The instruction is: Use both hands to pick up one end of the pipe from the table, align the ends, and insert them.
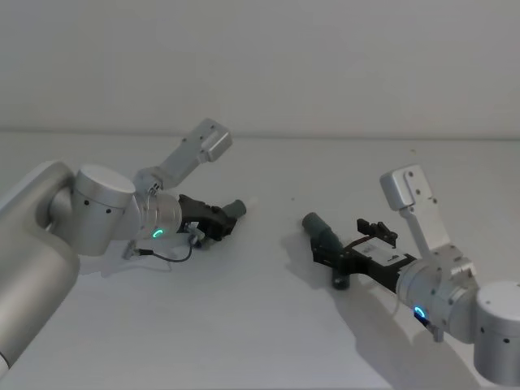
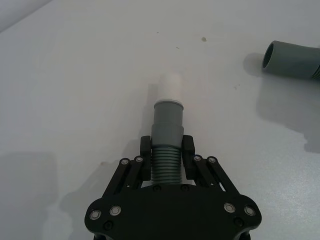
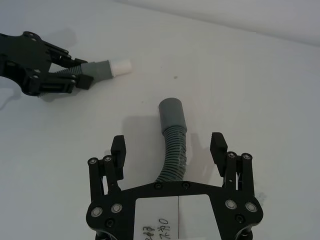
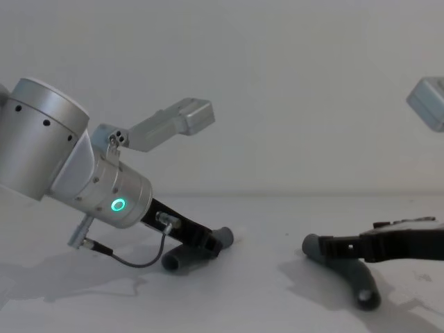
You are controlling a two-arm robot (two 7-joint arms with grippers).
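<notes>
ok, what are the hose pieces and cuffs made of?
The hose pieces: dark grey, ribbed, bent, likely flexible plastic or rubber. The cuffs: smooth matte grey, probably rigid plastic. The piece clamped in the left gripper ends in a white tip, material unclear. The right gripper straddles the other, fingers open.

Left hose piece (image 2: pixel 168 125) sitting clamped in left end effector (image 2: pixel 167 146); right hose piece (image 3: pixel 173 142) lying curved on bench (image 3: pixel 260 90).

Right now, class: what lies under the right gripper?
A curved ribbed hose lies on the table between the open fingers of the right gripper, not gripped. Its rear end is hidden beneath the gripper's body.
</notes>
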